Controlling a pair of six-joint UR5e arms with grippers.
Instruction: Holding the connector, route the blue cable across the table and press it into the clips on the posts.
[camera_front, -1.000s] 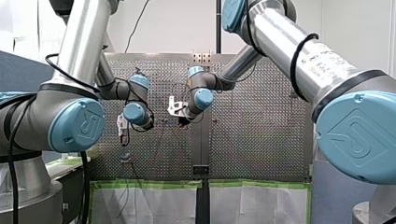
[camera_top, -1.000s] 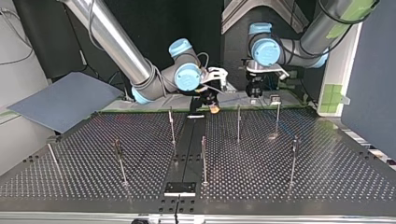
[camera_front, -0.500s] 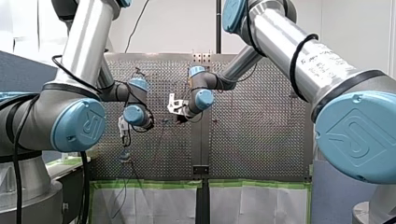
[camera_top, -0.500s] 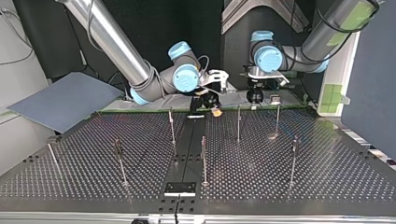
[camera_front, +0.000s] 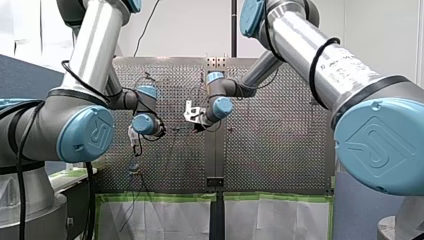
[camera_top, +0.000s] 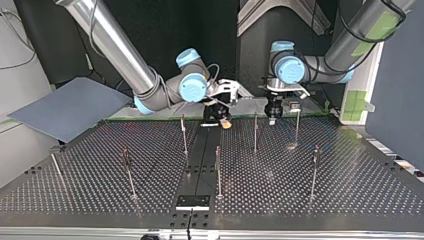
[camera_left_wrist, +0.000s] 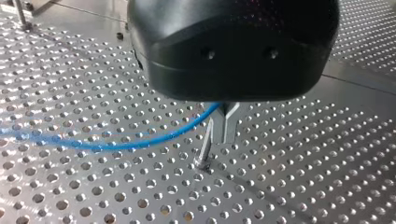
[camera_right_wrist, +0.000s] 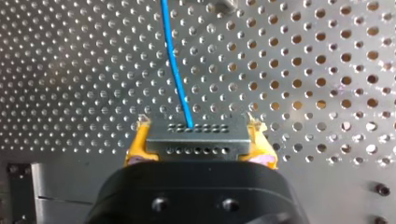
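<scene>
- Connector (camera_right_wrist: 198, 140), qty 1: clamped betw. my right gripper's (camera_right_wrist: 200, 143) 2 yellow pads (camera_right_wrist: 135, 150).
- Blue cable (camera_right_wrist: 175, 70), qty 1: ran from connector over table (camera_top: 325, 200); my left gripper (camera_left_wrist: 225, 137) pinched it.
- Posts (camera_top: 218, 170): I counted 7, upright.

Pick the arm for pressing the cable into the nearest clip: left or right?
Left, probably. My left pincer has the blue cable at its metal fingers, right beside a post. My right pincer is shut on the connector, so it is tied up.
</scene>
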